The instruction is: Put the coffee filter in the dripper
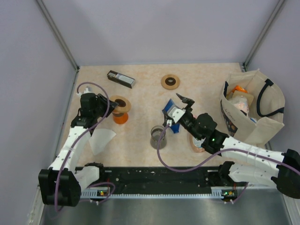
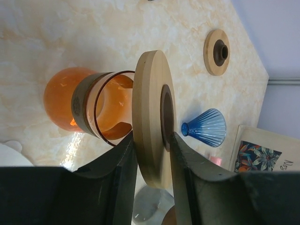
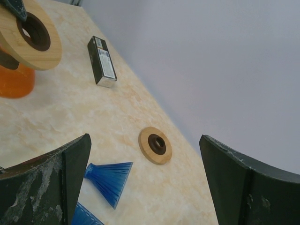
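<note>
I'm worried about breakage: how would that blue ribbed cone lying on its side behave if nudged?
The blue cone lies on its side, so a push would probably roll it in a curve. It looks like translucent glass, so it is likely stiff and fragile. Its ribs may aid grip.

Left pincer (image 1: 110, 106) at wooden ring (image 1: 120, 104) atop orange carafe (image 1: 120, 117); white filter (image 1: 101, 140) lying nearer arm bases.

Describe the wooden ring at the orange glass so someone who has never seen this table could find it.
Look to the left half of the table, where an orange glass stands. The wooden ring is at its mouth, clasped by the left gripper. The other wooden ring lies flat toward the back, touching nothing.
</note>
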Robot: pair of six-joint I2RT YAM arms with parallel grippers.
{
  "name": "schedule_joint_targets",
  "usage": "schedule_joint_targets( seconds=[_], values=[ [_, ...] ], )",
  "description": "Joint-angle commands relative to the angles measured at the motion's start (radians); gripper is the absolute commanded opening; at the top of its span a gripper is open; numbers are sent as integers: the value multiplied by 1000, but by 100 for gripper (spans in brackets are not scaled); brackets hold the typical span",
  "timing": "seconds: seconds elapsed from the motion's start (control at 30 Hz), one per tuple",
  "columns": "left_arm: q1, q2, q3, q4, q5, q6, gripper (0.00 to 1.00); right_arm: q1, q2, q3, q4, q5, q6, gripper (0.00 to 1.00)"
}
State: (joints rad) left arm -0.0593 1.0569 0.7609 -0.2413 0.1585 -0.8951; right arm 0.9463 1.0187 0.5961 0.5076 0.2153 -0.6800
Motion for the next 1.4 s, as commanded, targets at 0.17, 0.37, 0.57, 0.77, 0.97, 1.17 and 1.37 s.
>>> schedule_joint_targets(
  seconds=[0.17,0.37,0.57,0.77,0.97,1.17,1.37],
  values=[
    [7,3,103,-98,-50,74,48,6,-6,31,29,-10,2,99],
    [9,0,144,-191,-91,113,61,6,-19,25,26,-10,13,98],
    [7,-3,166,-254,-135,139,70,6,-20,24,22,-8,11,98],
    [7,11,198,-319,-189,168,74,6,-20,22,22,-5,11,98],
    [7,11,215,-346,-189,183,81,8,-19,22,25,-7,10,98],
    [7,-6,251,-411,-263,202,89,8,-19,21,23,-2,8,98],
    [7,-32,298,-481,-368,206,99,6,-19,27,16,6,13,99]
  ],
)
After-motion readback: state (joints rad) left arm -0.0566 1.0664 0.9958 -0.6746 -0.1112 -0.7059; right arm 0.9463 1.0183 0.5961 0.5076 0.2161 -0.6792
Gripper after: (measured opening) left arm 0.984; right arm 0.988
